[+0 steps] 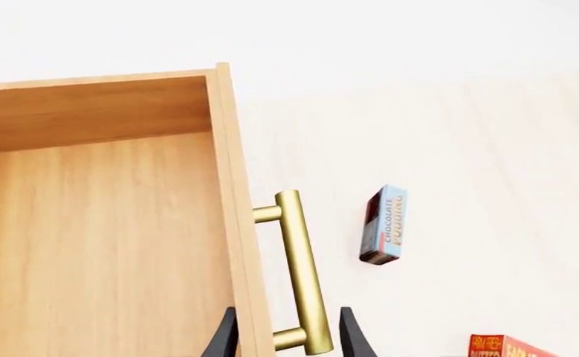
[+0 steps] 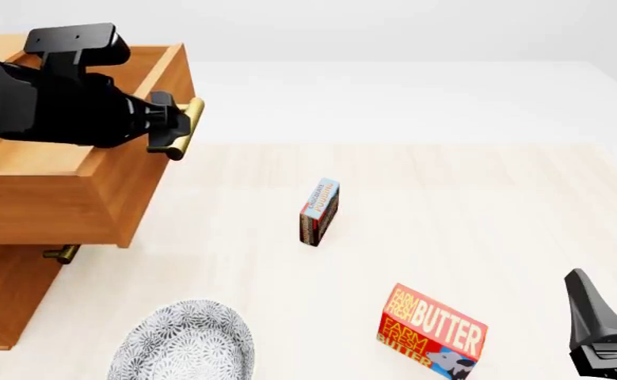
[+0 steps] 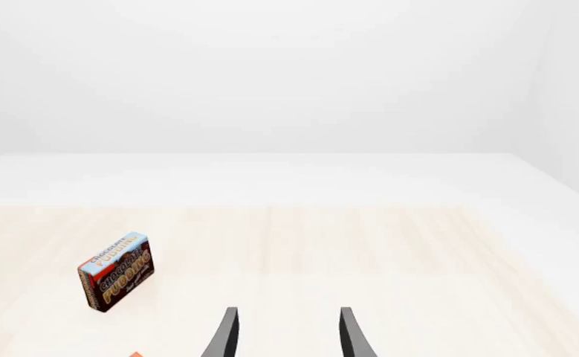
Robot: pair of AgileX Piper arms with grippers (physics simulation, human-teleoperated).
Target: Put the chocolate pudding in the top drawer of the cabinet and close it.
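top drawer (image 2: 76, 190) of the cabinet (image 2: 7, 293) is pulled out, inside bare wood, nothing visible in it in the left wrist view. left gripper (image 2: 171, 127) sits at the drawer's brass handle (image 1: 302, 271); in the left wrist view the two dark fingers (image 1: 354, 338) stand either side of the bar's end with a gap to it, so the jaws look parted around the handle, not clamped. contact with the bar can't be made out. left arm body covers much of the drawer's top in the front view.

lower drawer handle (image 2: 60, 254) peeks out under the pulled-out drawer, far left.

chocolate pudding (image 2: 319, 212) stands on its long edge on the table (image 2: 477, 198), mid-scene, right of the drawer and well apart from it, blue-white end farther away, brown-red end nearer. nothing touching it. same box in the right wrist view (image 3: 117, 272) and the left wrist view (image 1: 383, 225).

right gripper (image 2: 609, 328) low at the near right corner, jaws apart, holding nothing, well away from the pudding.

red butter box (image 2: 432, 332) lies near, between pudding and right gripper. patterned grey plate (image 2: 187, 344) at the near left, in front of the cabinet.
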